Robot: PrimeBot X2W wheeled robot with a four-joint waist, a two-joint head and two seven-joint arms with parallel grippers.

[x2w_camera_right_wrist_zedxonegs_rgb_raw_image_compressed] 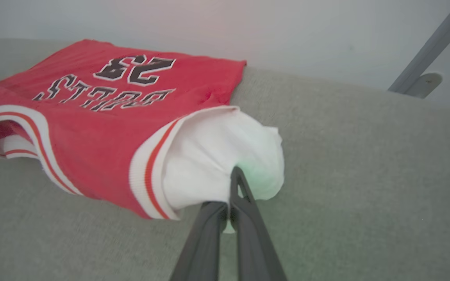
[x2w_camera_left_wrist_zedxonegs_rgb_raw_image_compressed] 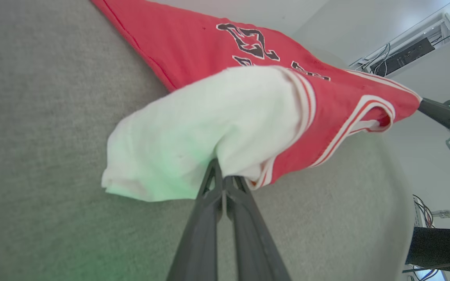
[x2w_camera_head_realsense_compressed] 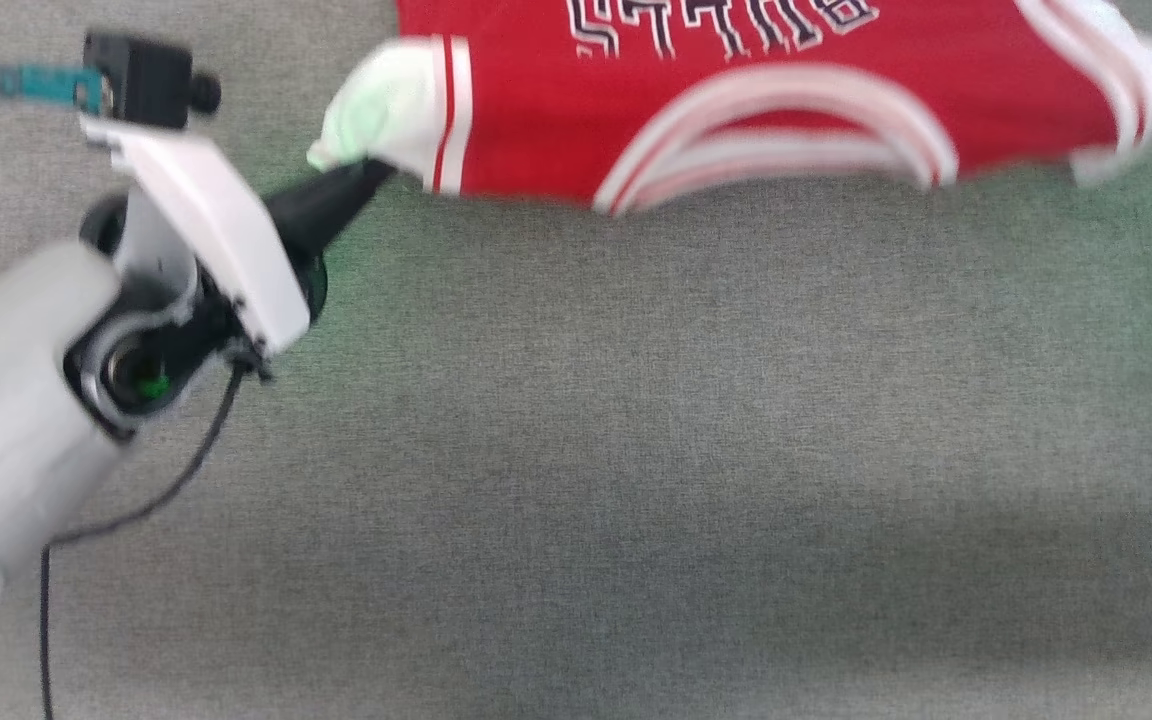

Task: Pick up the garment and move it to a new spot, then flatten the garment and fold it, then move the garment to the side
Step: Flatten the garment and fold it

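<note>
Presently, one small red jersey-style shirt [x2w_camera_head_realsense_compressed: 556, 120] with white sleeves and black white-edged lettering, spread across the grey woven surface [x2w_camera_head_realsense_compressed: 636, 450] ahead of both claws. One white sleeve is pinched in the closed left claw [x2w_camera_left_wrist_zedxonegs_rgb_raw_image_compressed: 221, 173] — the other sleeve in the closed right claw [x2w_camera_right_wrist_zedxonegs_rgb_raw_image_compressed: 234, 177].

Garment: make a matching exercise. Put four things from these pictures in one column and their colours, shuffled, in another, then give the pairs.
Things:
1 garment's body
2 sleeve
3 lettering
4 surface

Colours:
A white
B grey
C red
D black, outlined white

Pairs: 1-C, 2-A, 3-D, 4-B
</note>
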